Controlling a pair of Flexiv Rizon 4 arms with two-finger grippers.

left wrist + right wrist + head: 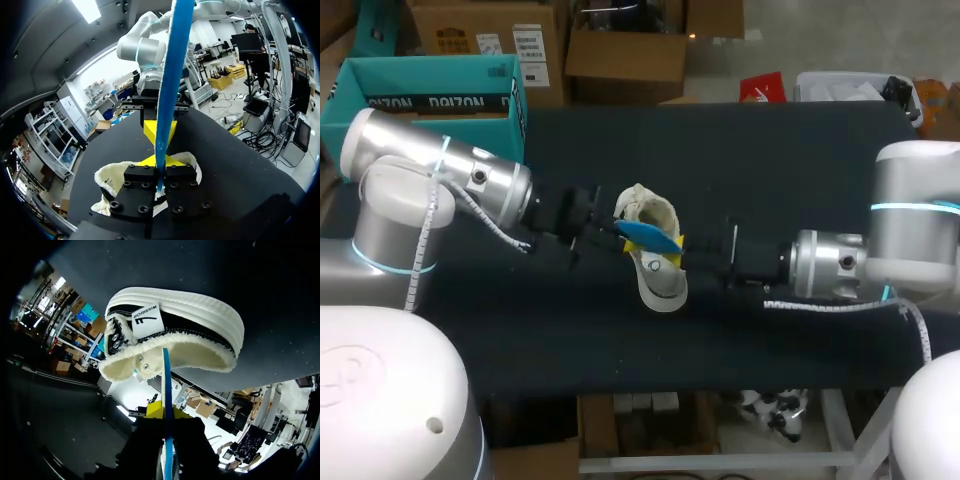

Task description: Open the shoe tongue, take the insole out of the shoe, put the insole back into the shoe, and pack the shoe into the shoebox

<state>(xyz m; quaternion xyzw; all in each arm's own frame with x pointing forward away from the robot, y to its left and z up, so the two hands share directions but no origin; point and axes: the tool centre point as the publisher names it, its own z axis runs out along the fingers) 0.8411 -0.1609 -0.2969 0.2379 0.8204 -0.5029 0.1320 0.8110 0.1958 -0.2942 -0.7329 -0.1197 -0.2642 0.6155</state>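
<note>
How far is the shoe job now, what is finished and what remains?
Done: the insole looks out of the shoe. In hand: both the left gripper and right gripper appear shut on it, just over the shoe. Left: sliding it back in and packing the shoe into the shoebox, which holds no shoe yet.

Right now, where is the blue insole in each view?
Head view: blue insole over the fleece-lined shoe, mid-table.
Left wrist view: insole edge-on, rising from the left gripper.
Right wrist view: insole edge-on, from the right gripper toward the shoe.
Shared landmark: the fleece-lined shoe.
</note>
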